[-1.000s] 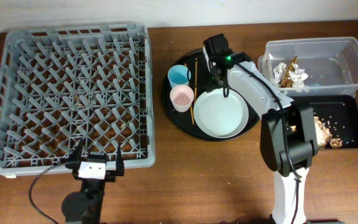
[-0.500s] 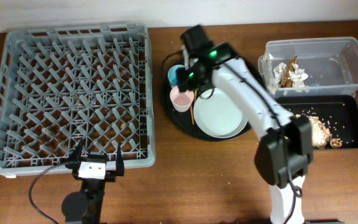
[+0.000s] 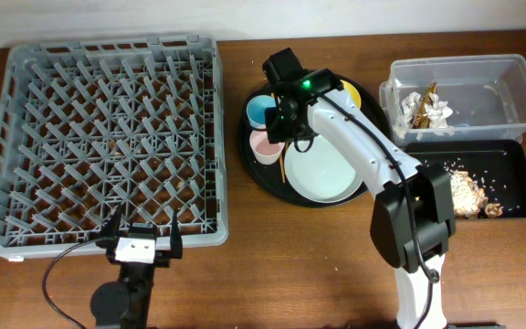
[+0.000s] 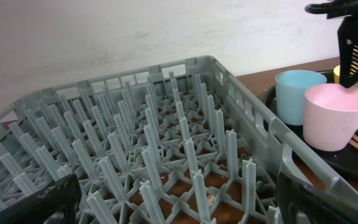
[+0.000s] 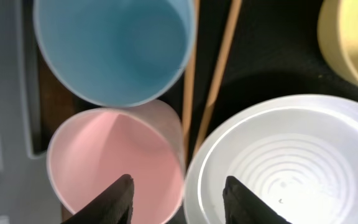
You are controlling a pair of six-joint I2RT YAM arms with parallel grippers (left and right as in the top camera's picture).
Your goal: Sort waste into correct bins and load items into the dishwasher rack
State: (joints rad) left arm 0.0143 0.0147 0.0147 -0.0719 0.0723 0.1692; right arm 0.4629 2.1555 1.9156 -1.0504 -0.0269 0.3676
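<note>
Right tool (image 5: 179, 200), fingers apart, hangs over the rim of the upright, empty pink-white cup (image 5: 104, 158).

Your overhead looks straight down; left wrist peers low across the dishwasher rack (image 4: 166, 143), right wrist close above the shared pink cup (image 5: 114, 162).

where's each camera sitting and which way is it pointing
Overhead: above the table, looking straight down on rack, round tray; right arm and left hand show.
Left wrist: low at the rack's near edge, looking across it to pink cup and blue cup; own fingers at bottom corners.
Right wrist: above the tray, looking straight down on both cups and plate; own fingers show.
Shared: all three show both cups.
</note>
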